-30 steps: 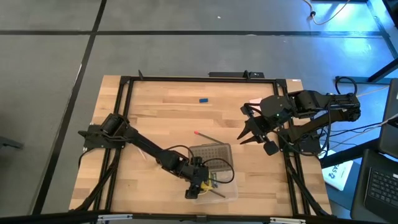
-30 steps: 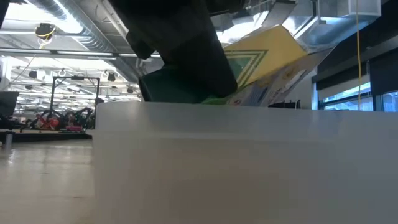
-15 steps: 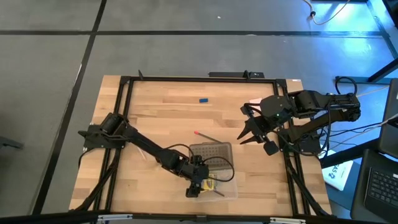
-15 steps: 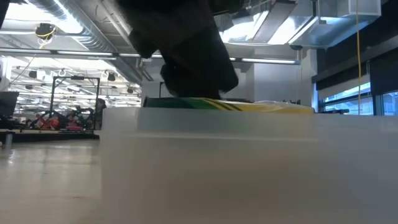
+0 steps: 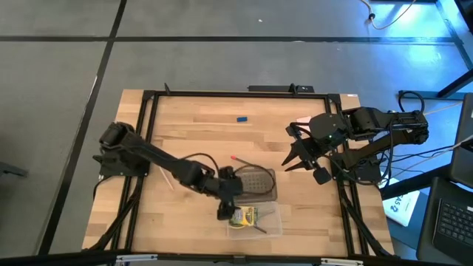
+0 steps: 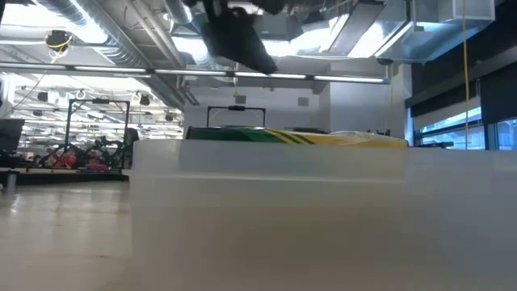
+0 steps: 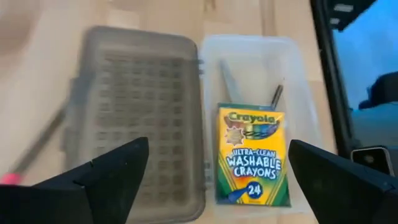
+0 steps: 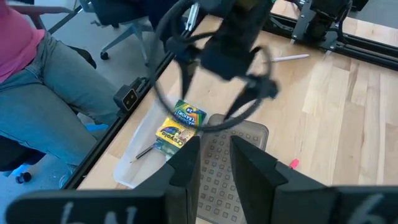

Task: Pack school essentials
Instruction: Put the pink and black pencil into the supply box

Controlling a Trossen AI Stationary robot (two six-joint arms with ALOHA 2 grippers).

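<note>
The Crayola crayon box (image 7: 252,155) is lying flat inside the clear plastic case (image 7: 305,118) beside its open dotted lid (image 7: 140,118), so this packing step is being judged finished. The left gripper (image 7: 214,168) is being held spread wide and empty above it. A red-tipped pencil (image 5: 244,160) on the table (image 5: 185,125) is probably being called for next, while the right gripper (image 5: 298,157) is being held open near the table's right edge.

The crayon box (image 7: 253,155) covers the lower ends of two pencils (image 7: 275,97) in the clear case (image 7: 298,74). In the low view, the crayon box's top shows above the case's near wall (image 6: 266,218).
</note>
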